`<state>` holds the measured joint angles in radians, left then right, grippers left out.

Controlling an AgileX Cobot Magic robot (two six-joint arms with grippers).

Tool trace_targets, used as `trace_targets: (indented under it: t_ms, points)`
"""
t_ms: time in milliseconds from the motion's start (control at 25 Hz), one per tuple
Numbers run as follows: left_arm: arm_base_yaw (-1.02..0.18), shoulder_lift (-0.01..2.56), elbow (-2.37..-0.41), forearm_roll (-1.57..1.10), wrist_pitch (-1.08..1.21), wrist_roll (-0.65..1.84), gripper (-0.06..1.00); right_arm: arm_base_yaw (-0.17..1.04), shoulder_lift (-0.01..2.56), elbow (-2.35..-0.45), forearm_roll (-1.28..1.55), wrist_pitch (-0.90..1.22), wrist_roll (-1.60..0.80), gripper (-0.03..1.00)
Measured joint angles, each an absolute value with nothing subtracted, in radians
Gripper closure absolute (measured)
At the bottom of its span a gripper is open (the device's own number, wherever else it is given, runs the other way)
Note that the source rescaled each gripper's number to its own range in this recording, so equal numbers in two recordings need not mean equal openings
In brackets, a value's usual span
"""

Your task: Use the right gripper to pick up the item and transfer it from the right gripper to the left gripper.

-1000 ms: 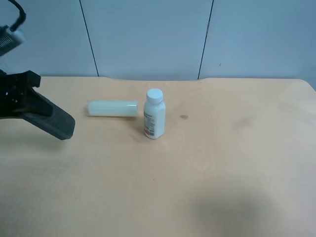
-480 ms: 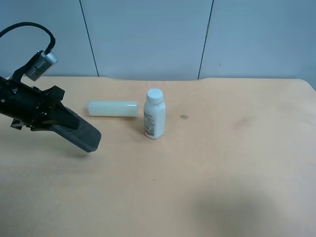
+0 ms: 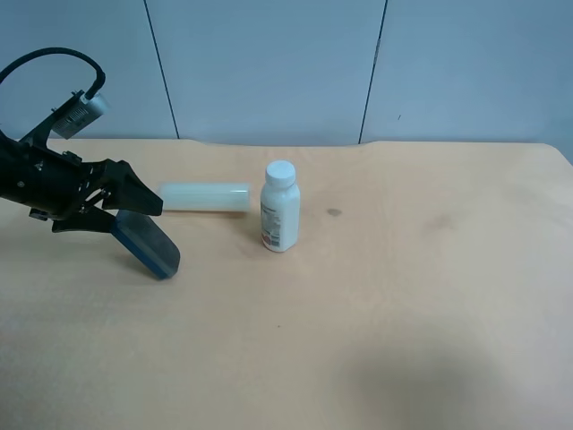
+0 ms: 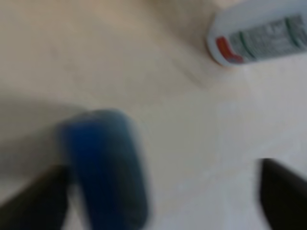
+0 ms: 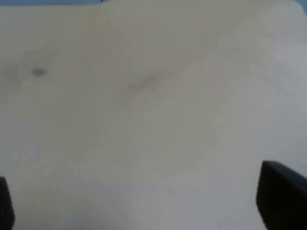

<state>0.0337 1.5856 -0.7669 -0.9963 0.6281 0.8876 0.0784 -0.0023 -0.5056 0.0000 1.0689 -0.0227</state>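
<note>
Near the counter's left edge in the high view: left gripper (image 4: 160, 199) with jaws spread wide, item (image 3: 148, 244) tilted against one finger only, low end at or just above the counter, contact unclear. Next, cylinder (image 3: 204, 196) lying toward the back edge, bottle (image 3: 280, 208) upright just beside it. Right gripper (image 5: 142, 199) also spread wide, nothing between, over bare counter; likely risk: unclamped item sliding off and dropping, or bumping the cylinder into a roll.

one bottle (image 3: 280, 207), one cylinder (image 3: 205, 197), one block (image 3: 145, 243)
</note>
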Motion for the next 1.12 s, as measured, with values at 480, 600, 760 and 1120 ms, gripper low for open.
trace_targets:
  t_ms: [480, 600, 760, 1120]
  points:
    - [0.034, 1.571, -0.767, -0.923, 0.579, 0.888, -0.05, 0.078, -0.002, -0.506, 0.000, 1.069, -0.023, -0.03]
    - [0.034, 1.528, -0.767, -0.839, 0.526, 0.870, -0.05, 0.078, -0.002, -0.506, 0.000, 1.069, -0.023, -0.03]
    - [0.034, 1.437, -0.767, -0.740, 0.472, 0.810, -0.05, 0.078, -0.002, -0.506, 0.000, 1.069, -0.023, -0.03]
    - [0.034, 1.175, -0.767, -0.504, 0.573, 0.530, -0.05, 0.078, -0.002, -0.506, 0.000, 1.069, -0.023, -0.03]
